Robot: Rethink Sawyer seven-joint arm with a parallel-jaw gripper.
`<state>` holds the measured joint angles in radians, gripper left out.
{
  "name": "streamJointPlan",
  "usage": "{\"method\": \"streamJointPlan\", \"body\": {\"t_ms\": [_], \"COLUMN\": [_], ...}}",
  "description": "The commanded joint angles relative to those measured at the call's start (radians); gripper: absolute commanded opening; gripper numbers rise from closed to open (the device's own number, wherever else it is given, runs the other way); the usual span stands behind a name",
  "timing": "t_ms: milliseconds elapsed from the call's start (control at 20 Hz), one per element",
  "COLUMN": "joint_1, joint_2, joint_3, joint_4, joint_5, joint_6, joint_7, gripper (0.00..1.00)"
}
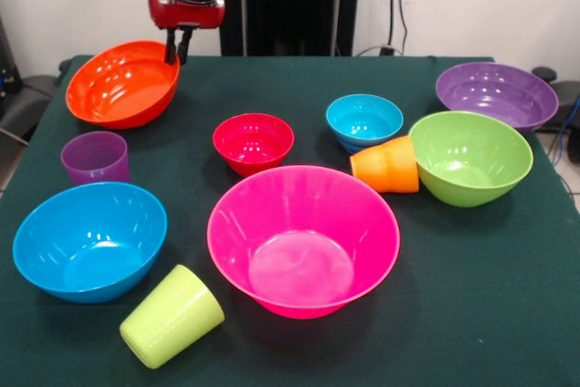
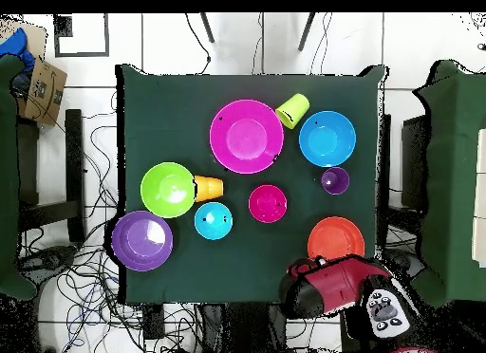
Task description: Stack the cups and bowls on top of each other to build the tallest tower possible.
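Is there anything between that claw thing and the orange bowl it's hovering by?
Nothing visible. The gripper hangs right at the orange bowl's far rim, tilted up at that side, with no cup or other bowl between them.

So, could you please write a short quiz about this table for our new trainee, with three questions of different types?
1. True or false: the lime green cup stands upright.
2. Which bowl's rim is the gripper at? A) the large pink bowl B) the large orange bowl C) the purple bowl
3. Fill in: the orange cup lies on its side between the small light blue bowl and the large ____ bowl.

Key
1. False; it lies on its side.
2. B.
3. Lime green.
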<state>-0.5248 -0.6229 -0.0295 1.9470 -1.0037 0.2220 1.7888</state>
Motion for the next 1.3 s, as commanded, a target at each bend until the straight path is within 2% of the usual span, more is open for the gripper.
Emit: {"method": "streamJointPlan", "body": {"t_ms": [50, 550, 1300], "joint_1": [0.004, 0.014, 0.024], "joint_2": [-0.017, -0.032, -0.078], "joint_3": [0.139, 0.141, 0.197], "joint_4": [0.025, 0.028, 0.049], "joint_5": [0.063, 0.085, 0.159], "joint_6": [0.148, 0.213, 0.300], "joint_7": [-0.095, -0.081, -0.103], "gripper": [0.00, 0.00, 0.00]}}
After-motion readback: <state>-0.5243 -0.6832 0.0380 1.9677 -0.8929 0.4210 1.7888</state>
